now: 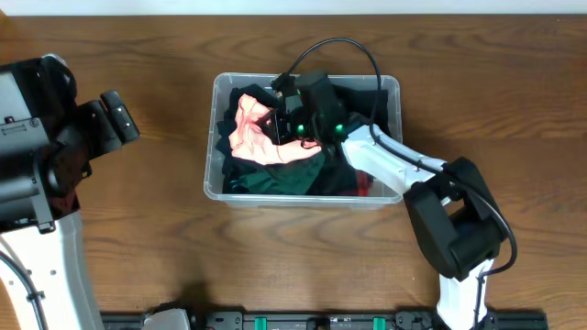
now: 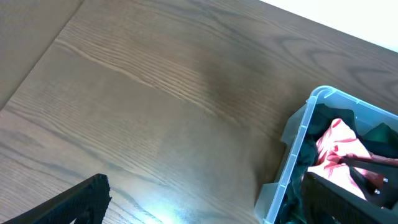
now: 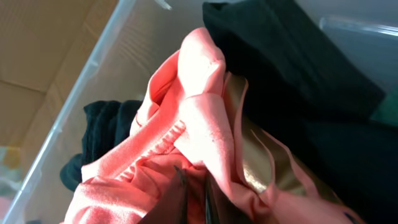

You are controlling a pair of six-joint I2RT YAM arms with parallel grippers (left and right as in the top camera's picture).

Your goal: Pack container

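— Pink cloth, is that what my right pincer has?

— Yes. Your right pincer [image 3: 196, 194] is down in the pile. Its two fingers are squeezed close, with a fold of the pink cloth [image 3: 205, 124] pinched between them.

— What is next to it?

— Just past the pink cloth lies black cloth [image 3: 298, 68], and the two touch.

— Where is the container?

— The container [image 1: 303, 199] is the clear box. It sits on the wooden counter [image 1: 138, 229], about in the middle, with a long side toward your arms. Your right arm [image 1: 449, 220] reaches into it over the near right corner. On the near side inside you have dark green cloth [image 1: 284, 179], with a small red bit [image 1: 363, 188] by the arm. The pink cloth lies on top, more to the left. Black cloth fills the far right corner.

— And my left pincer?

— Your left pincer [image 1: 117, 115] is off to the left of the container, well apart from it, over bare counter. Its fingers stand wide apart and nothing is between them.
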